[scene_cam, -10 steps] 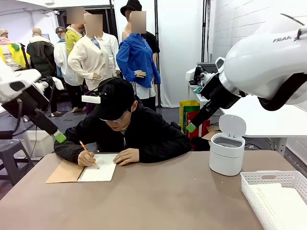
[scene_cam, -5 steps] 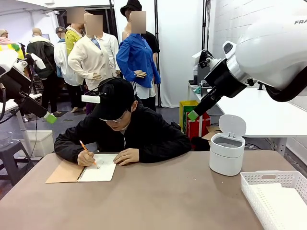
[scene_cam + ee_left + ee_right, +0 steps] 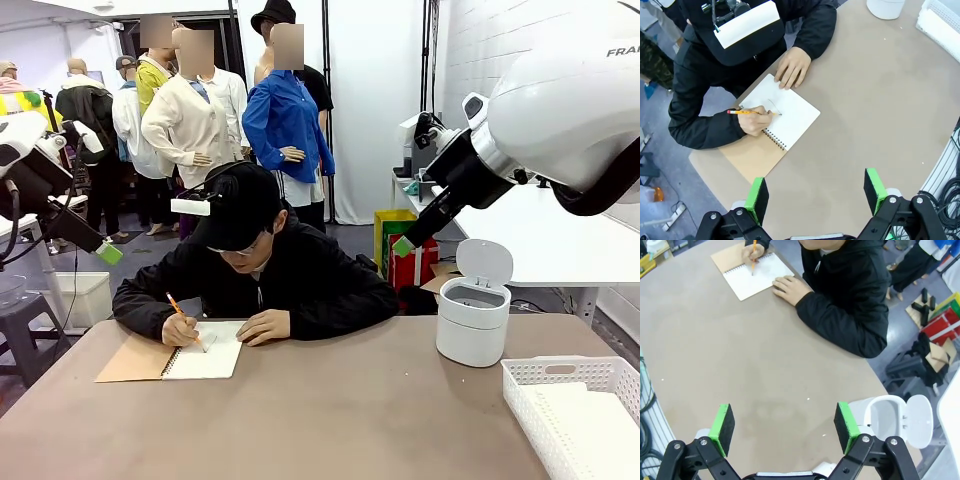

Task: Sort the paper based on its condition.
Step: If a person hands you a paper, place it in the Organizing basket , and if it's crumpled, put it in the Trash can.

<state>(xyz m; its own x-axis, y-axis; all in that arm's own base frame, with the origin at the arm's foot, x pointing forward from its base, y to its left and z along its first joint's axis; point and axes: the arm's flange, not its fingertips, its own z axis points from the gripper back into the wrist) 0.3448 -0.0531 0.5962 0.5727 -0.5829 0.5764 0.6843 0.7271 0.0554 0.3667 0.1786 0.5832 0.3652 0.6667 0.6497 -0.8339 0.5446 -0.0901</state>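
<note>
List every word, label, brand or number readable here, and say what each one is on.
"FRAN": on the white shell of the right arm, cut off by the picture's edge.
Nothing readable: the notebook carries only faint pencil marks.
No text: the white tag on the cap looks blank.

Left hand (image 3: pixel 816 192), right hand (image 3: pixel 783 426): jaws wide apart

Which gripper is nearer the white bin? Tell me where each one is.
Right. The right gripper hangs high beside the white bin; the left gripper hangs at the table's opposite end, past the notebook.
</note>
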